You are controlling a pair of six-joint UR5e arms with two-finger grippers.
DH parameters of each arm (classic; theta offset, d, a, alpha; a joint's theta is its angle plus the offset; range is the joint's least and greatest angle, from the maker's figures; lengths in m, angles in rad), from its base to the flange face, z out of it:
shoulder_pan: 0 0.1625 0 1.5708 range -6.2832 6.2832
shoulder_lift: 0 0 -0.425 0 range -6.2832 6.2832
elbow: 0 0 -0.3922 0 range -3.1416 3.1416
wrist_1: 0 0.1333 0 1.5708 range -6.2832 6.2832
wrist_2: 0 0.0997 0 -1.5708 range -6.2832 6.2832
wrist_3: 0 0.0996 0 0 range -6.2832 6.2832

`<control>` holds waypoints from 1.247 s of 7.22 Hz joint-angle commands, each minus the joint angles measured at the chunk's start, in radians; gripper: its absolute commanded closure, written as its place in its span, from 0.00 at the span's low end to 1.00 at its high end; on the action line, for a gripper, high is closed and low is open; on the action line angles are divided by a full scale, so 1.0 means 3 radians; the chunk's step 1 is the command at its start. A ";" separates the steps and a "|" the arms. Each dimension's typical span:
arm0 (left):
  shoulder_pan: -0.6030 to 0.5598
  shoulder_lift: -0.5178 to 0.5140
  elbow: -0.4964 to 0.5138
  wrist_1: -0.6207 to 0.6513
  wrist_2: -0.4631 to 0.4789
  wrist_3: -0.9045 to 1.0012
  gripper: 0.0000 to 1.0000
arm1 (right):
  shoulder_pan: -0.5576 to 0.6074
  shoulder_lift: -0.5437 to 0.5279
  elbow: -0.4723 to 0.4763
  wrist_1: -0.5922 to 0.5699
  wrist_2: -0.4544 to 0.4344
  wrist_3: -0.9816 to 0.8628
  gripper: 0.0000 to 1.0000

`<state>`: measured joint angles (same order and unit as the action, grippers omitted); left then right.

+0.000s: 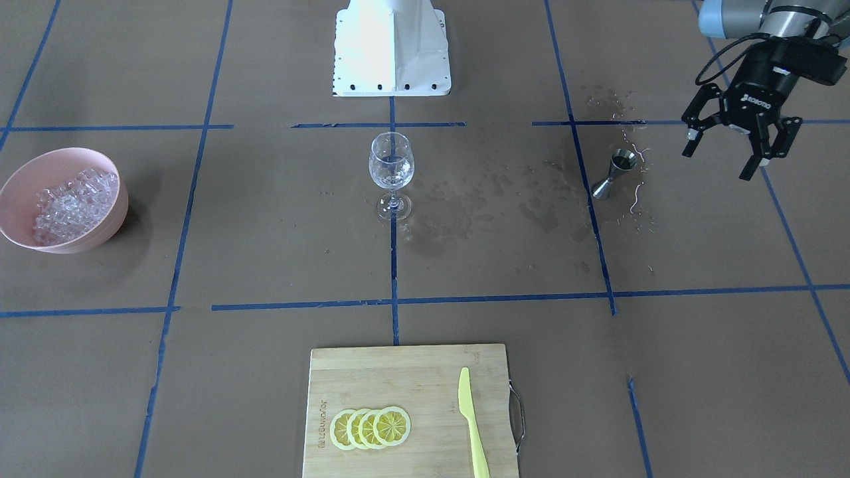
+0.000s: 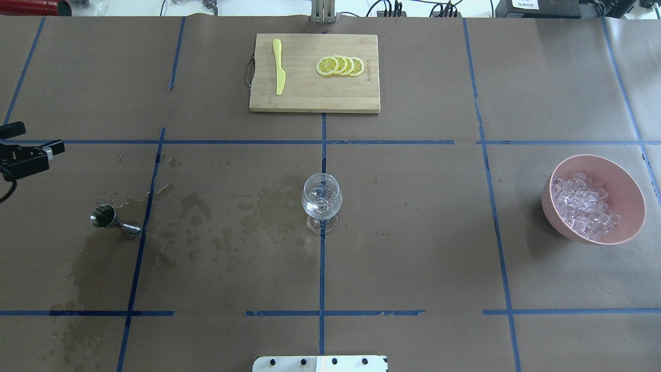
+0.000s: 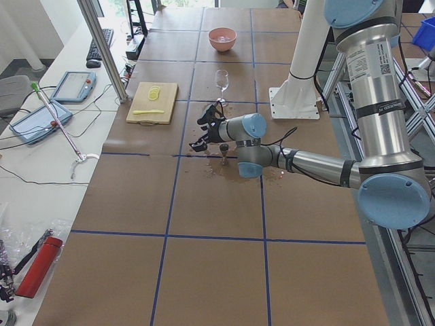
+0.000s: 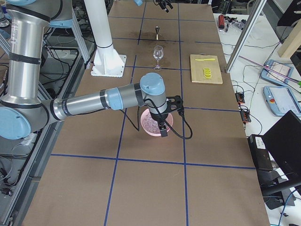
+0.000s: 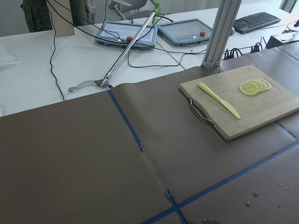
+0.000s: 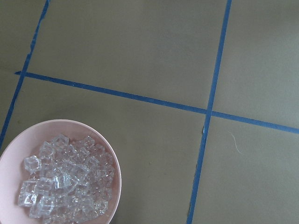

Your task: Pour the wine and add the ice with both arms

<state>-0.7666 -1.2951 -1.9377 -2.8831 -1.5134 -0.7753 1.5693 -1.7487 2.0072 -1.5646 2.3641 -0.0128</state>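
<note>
Pincer [image 1: 722,158] agape in front view, half-seen overhead

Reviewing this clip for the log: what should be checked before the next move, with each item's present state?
1. Left gripper open and empty: ok.
2. Small steel double-cone jigger upright, untouched: ok.
3. Clear stemmed wine glass upright: ok.
4. Clear ice cubes heaped in round pink bowl: ok.
5. Right gripper above bowl, open: ok.
6. Brown paper table cover dry: not ok, wet stains.
</note>
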 commanded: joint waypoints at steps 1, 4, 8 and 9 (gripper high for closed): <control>0.1012 0.0058 -0.0020 -0.0018 0.1296 -0.0318 0.00 | 0.0000 -0.0005 0.0003 0.0000 -0.0001 0.0002 0.00; 0.1777 0.0063 0.0188 -0.0008 0.2368 -0.0529 0.00 | 0.0000 -0.0016 0.0003 0.0000 -0.0001 -0.0003 0.00; 0.2095 -0.0060 0.0450 -0.0018 0.2708 -0.0764 0.00 | 0.0000 -0.0026 -0.0002 0.0000 -0.0001 -0.0003 0.00; 0.2131 -0.0116 0.0552 -0.0023 0.2769 -0.0770 0.00 | 0.0000 -0.0031 -0.0002 0.0000 -0.0001 -0.0003 0.00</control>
<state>-0.1463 -1.3105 -1.8071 -2.8886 -0.7057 -0.9971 1.5692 -1.7566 2.0065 -1.5646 2.3639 -0.0138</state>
